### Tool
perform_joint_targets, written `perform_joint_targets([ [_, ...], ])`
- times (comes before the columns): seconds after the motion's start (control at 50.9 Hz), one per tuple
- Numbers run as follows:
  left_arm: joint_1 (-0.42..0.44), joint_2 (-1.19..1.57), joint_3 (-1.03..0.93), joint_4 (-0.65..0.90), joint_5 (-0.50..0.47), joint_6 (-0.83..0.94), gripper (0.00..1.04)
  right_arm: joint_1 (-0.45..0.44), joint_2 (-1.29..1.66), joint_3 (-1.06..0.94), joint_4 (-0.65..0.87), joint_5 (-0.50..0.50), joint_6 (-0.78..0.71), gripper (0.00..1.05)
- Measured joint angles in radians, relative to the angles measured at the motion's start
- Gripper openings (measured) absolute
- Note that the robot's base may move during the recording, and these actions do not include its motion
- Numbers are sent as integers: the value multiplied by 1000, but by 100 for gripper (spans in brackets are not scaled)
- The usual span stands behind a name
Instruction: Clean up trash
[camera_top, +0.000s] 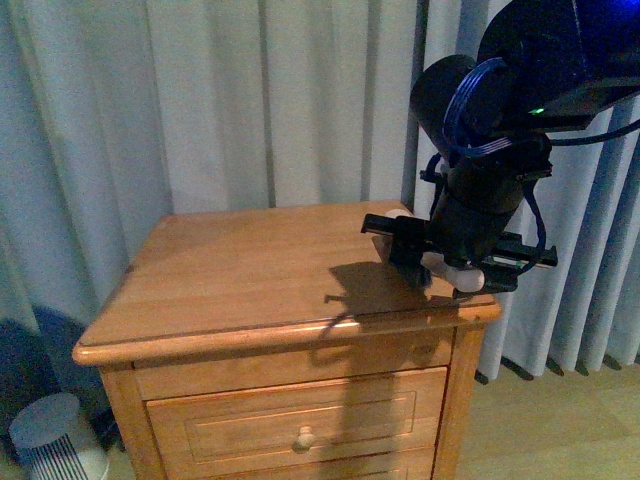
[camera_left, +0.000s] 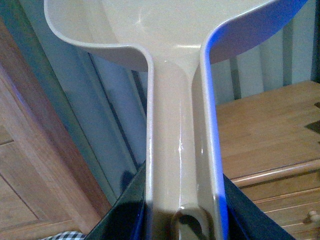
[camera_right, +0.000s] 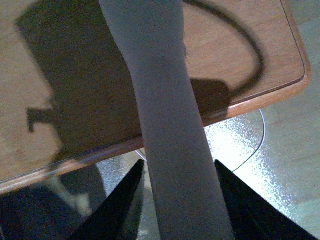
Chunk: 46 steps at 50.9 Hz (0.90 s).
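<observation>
The wad of trash shows in no view. My right gripper (camera_top: 440, 265) is shut on the white brush handle (camera_top: 465, 275) and hangs over the right front corner of the wooden nightstand top (camera_top: 250, 270). In the right wrist view the handle (camera_right: 170, 140) runs between the dark fingers (camera_right: 125, 210) out over the nightstand top (camera_right: 75, 75); the brush head is out of view. My left gripper (camera_left: 182, 220) is shut on the handle of the beige dustpan (camera_left: 180, 125), held beside the nightstand (camera_left: 265, 130). The left arm is outside the front view.
Grey curtains (camera_top: 200, 100) hang behind the nightstand. Its top drawer has a round knob (camera_top: 305, 437). A white round appliance (camera_top: 55, 440) stands on the floor at the lower left. A wooden panel (camera_left: 25, 165) is close to the dustpan. A thin cable (camera_right: 250, 155) lies on the floor.
</observation>
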Motion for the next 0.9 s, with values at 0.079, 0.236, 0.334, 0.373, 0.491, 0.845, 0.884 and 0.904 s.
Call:
perform_joint_targets([
  [0.079, 0, 0, 0, 0, 0, 0, 26, -2, 0, -6, 4, 3, -13, 28],
  [0.236, 0, 0, 0, 0, 0, 0, 26, -8, -7, -22, 19, 28, -29, 19],
  [0.334, 0, 0, 0, 0, 0, 0, 26, -14, -32, -53, 45, 48, -53, 19],
  [0.373, 0, 0, 0, 0, 0, 0, 26, -14, -43, -64, 54, 58, -63, 19],
  [0.491, 0, 0, 0, 0, 0, 0, 26, -15, -103, -126, 121, 123, -118, 19],
  [0.845, 0, 0, 0, 0, 0, 0, 26, 11, -547, -557, 579, 268, -418, 19],
  [0.884, 0, 0, 0, 0, 0, 0, 26, 16, -594, -612, 622, 267, -437, 19],
  [0.904, 0, 0, 0, 0, 0, 0, 26, 19, -608, -628, 634, 265, -448, 19],
])
